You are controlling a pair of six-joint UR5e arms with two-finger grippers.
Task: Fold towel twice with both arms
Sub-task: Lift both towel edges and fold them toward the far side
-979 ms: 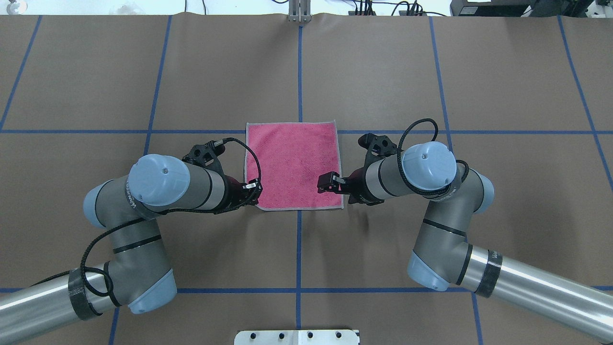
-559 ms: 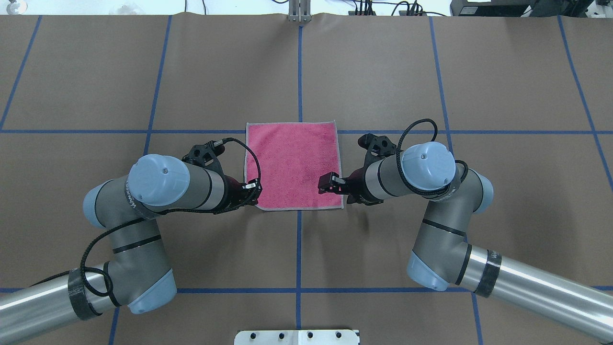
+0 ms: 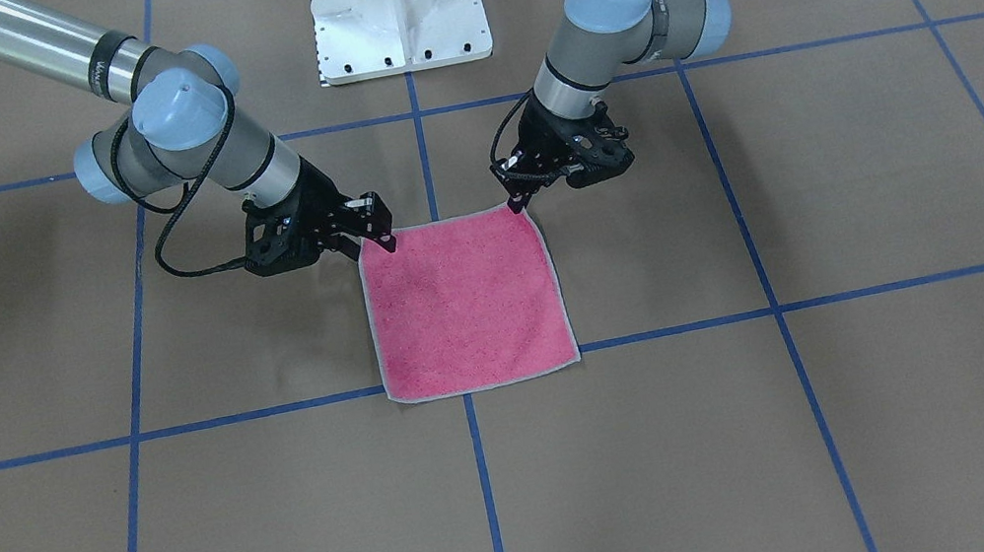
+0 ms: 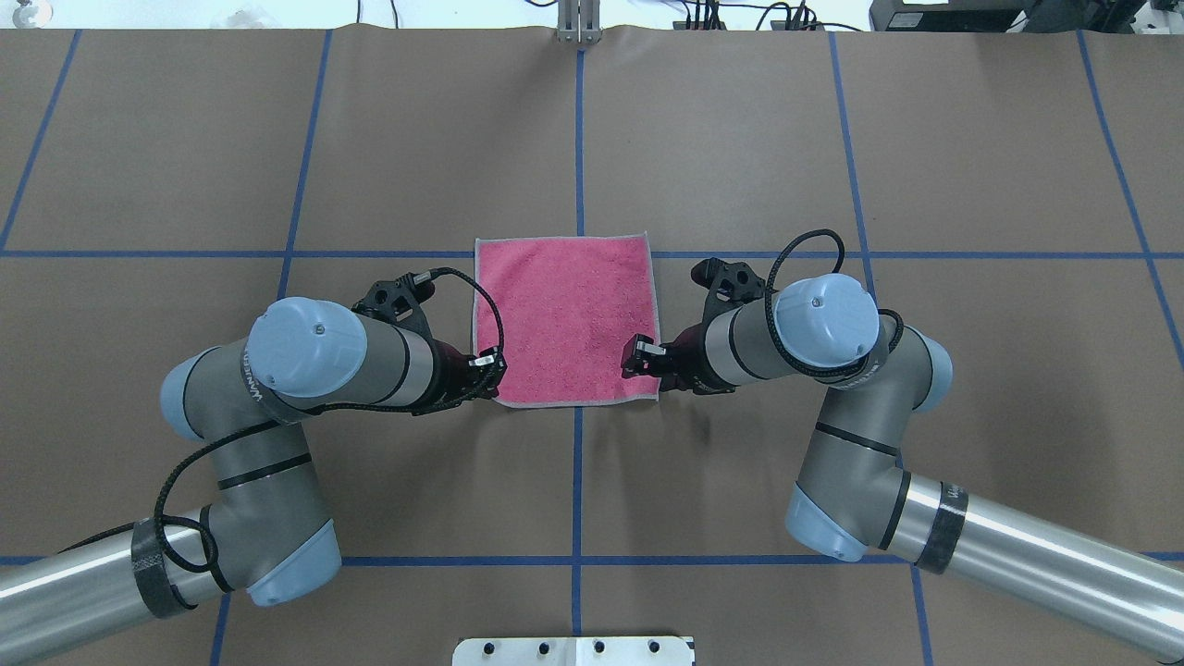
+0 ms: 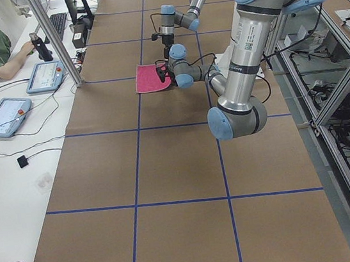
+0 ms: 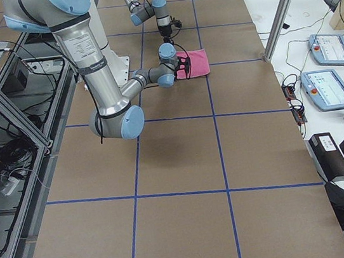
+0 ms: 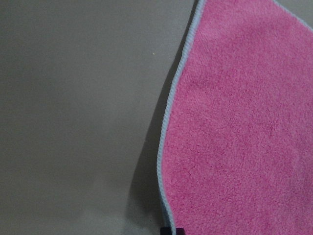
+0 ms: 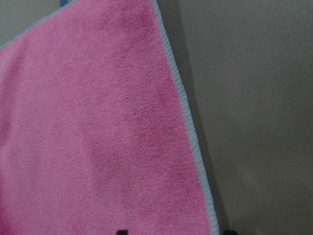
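While blue tape [image 4: 578,139] grids the brown paper [image 4: 740,139], right gripper [image 4: 638,356] gapes astride the towel [image 4: 564,314] at five o'clock; I can't tell whether left gripper [image 3: 519,199] is gripping.

The towel [image 8: 93,127] (pink face up) fills the left; brown table [image 8: 259,98] lies right.

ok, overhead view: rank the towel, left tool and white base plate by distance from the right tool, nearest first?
1. towel: the right tool sits over its right edge, near the robot-side corner.
2. left tool: across the towel, at the opposite edge.
3. white base plate: at the view's bottom edge, plainly farthest.
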